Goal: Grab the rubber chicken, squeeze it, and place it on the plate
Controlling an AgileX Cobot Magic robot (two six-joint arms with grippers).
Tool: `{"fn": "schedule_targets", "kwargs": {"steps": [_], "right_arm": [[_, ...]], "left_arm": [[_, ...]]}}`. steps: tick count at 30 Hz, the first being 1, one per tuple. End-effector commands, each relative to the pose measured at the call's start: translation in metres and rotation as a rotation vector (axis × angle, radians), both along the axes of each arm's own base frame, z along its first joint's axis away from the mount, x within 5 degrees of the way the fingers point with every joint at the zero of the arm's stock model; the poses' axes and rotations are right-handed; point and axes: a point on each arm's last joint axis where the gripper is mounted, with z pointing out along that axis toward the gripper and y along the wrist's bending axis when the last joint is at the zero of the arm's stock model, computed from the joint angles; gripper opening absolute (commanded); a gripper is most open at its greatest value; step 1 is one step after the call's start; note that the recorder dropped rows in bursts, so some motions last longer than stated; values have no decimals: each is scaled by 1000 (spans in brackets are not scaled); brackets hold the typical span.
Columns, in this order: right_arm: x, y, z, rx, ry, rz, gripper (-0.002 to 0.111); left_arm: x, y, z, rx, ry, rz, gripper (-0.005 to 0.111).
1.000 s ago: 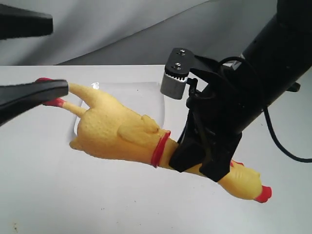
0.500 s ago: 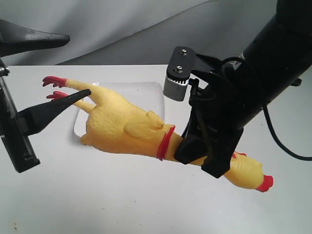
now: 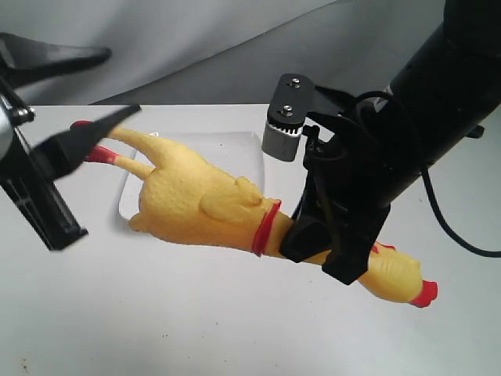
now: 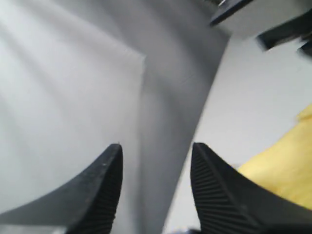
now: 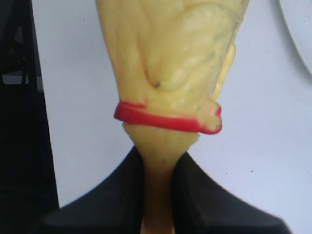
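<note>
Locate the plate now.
Exterior view, left of centre: the plate lies behind the rubber chicken, left of the right gripper clamping its neck.

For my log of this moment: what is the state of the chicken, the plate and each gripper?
chicken: held by the neck, which is pinched thin; body in front of the plate
plate: lies flat, mostly hidden by the chicken
right gripper: jaws shut on the neck
left gripper: jaws open, holding nothing

The yellow chicken (image 3: 196, 204), with red feet, neck band and beak, stretches diagonally, feet toward the table's far left corner and head toward the near right. Its body hides much of the white plate (image 3: 231, 147) near the far edge.
</note>
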Motion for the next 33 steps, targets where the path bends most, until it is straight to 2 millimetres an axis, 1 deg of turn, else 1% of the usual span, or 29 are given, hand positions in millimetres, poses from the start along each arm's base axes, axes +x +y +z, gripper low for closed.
{"fn": "schedule_targets", "kwargs": {"steps": [1,2,3,5,6,7,8,10,12,14,15,17,19,20,22,24,27,28,33], "right_arm": [[1,1,2,18,-20,-10,0],[1,1,2,19,-22,-11,0],[1,1,2,19,-23,-12,0],[1,1,2,19,-23,-12,0],[1,1,2,19,-23,-12,0],[1,1,2,19,-23,-12,0],[1,1,2,19,-23,-12,0],[1,1,3,21,-22,-13,0],[1,2,3,28,-16,-14,0],[0,2,3,34,-7,-14,0],[0,3,3,39,-4,-16,0],[0,3,4,44,-1,-17,0],[0,3,4,44,-1,-17,0],[0,3,4,45,0,-17,0],[-1,3,4,46,4,-16,0],[-1,3,4,45,8,-14,0],[-1,3,4,45,8,-14,0],[-1,3,4,45,8,-14,0],[-1,3,4,45,8,-14,0]], "left_arm": [[8,27,1,426,-171,310,43],[7,32,-2,512,-147,347,42],[4,34,-9,645,-91,344,42],[-2,37,-20,781,18,324,42],[-6,37,-27,807,102,295,42],[-9,36,-28,778,151,288,42],[-13,34,-27,712,202,278,41],[-22,29,-13,536,289,245,35],[-31,24,9,364,398,190,26],[-40,19,33,288,466,111,20],[-44,16,41,278,511,68,18],[-47,9,50,277,579,9,19],[-40,1,49,295,610,12,25],[-33,-4,45,324,611,26,30],[-19,-12,35,384,625,77,43],[-6,-18,25,401,652,156,58],[5,-25,16,444,661,190,74],[7,-27,13,439,675,191,77],[6,-36,13,380,681,136,77]]}}
